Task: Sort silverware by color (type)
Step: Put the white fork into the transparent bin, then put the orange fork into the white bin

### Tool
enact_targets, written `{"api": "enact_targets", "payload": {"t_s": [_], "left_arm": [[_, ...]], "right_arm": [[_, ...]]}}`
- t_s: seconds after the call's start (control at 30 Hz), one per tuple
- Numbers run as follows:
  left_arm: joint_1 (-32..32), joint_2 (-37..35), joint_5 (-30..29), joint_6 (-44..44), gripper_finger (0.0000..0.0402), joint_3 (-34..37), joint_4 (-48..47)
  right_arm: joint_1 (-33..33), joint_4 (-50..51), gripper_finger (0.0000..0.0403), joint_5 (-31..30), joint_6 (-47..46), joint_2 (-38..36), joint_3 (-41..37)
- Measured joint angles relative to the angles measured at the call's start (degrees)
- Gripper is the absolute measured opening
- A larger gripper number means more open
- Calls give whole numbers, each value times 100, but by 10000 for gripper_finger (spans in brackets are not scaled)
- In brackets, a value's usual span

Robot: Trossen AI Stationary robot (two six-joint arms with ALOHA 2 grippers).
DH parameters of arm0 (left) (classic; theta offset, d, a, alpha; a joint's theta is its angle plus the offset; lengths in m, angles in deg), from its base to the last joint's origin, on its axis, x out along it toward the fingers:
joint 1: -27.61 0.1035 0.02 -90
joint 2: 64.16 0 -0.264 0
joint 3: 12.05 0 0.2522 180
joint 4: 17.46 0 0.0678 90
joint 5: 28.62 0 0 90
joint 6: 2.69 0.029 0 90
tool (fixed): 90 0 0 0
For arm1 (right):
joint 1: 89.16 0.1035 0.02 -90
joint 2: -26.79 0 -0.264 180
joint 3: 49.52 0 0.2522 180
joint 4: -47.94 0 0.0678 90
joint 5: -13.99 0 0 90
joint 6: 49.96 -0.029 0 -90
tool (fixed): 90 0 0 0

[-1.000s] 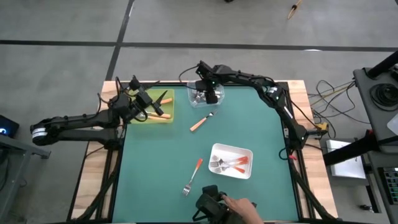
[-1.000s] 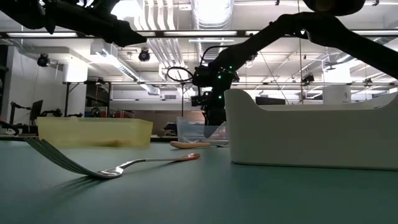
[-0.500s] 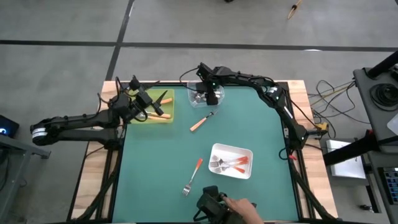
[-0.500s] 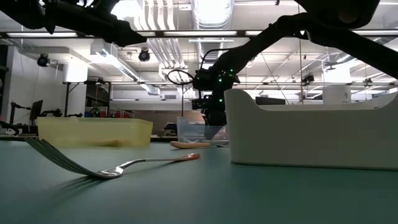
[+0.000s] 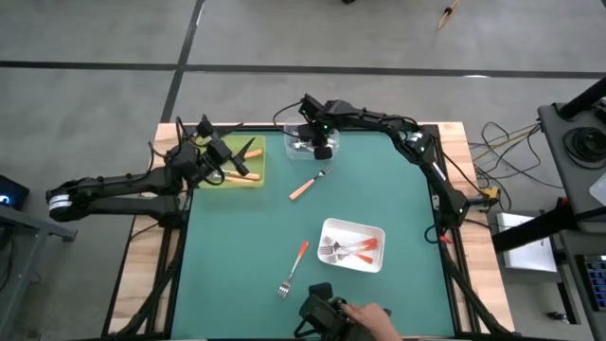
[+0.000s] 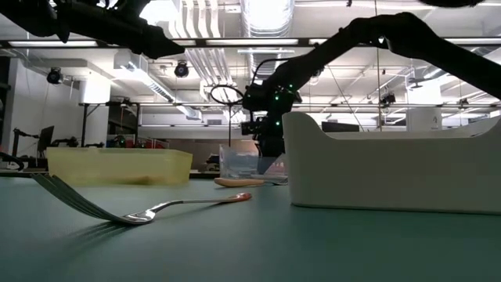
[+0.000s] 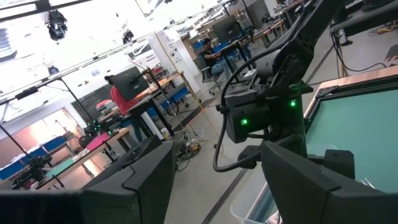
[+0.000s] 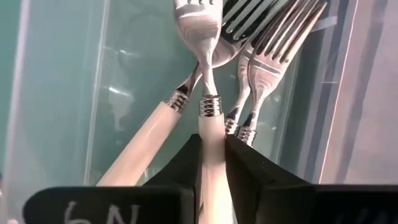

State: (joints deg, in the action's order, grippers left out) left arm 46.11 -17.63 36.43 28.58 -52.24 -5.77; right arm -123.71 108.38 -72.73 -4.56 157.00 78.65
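Several white-handled forks (image 8: 249, 74) lie in a clear container (image 5: 305, 142) at the table's far middle. My right gripper (image 5: 318, 147) reaches down into it and is shut on one white fork (image 8: 208, 74). My left gripper (image 5: 242, 157) hovers open, with nothing between its fingers, over a yellow tray (image 5: 248, 176) that holds tan-handled forks (image 5: 241, 173). A tan-handled fork (image 5: 305, 185) and a red-orange-handled fork (image 5: 294, 268) lie flat on the green mat. Red-orange forks (image 5: 355, 248) lie in a white tray (image 5: 331, 229). My right gripper pinches the white fork's handle (image 8: 211, 140) between its two fingers (image 8: 183, 165), just behind the metal collar. The fingers slant down from above, and the handle runs back between them. The fork's head (image 8: 200, 25) points away and still lies among the other forks in the container.
A person's hand (image 5: 367, 314) and a dark camera (image 5: 322, 309) are at the table's near edge. In the low view the white tray (image 6: 391, 164) stands close on the right and the red-orange fork (image 6: 141, 211) lies in front. Bare mat (image 5: 398, 189) lies between the containers.
My right gripper has shut on the white fork's handle inside the clear container, without moving elsewhere. The fork has not left the container.
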Motion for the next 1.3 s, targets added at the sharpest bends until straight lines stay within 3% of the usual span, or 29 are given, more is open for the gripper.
{"api": "enact_targets", "payload": {"t_s": [0.27, 0.57, 0.87, 1.3], "left_arm": [[4, 0, 0, 0, 219, 0, 22], [9, 0, 0, 0, 219, 0, 26], [9, 0, 0, 0, 219, 0, 24], [9, 0, 0, -2, 219, -1, 24]], "right_arm": [[0, 273, 37, -4, -281, -13, 284], [0, 703, 37, 23, -1418, -20, 367], [15, 751, 40, 66, -1542, -20, 367], [19, 941, 115, 171, -1779, -24, 456]]}}
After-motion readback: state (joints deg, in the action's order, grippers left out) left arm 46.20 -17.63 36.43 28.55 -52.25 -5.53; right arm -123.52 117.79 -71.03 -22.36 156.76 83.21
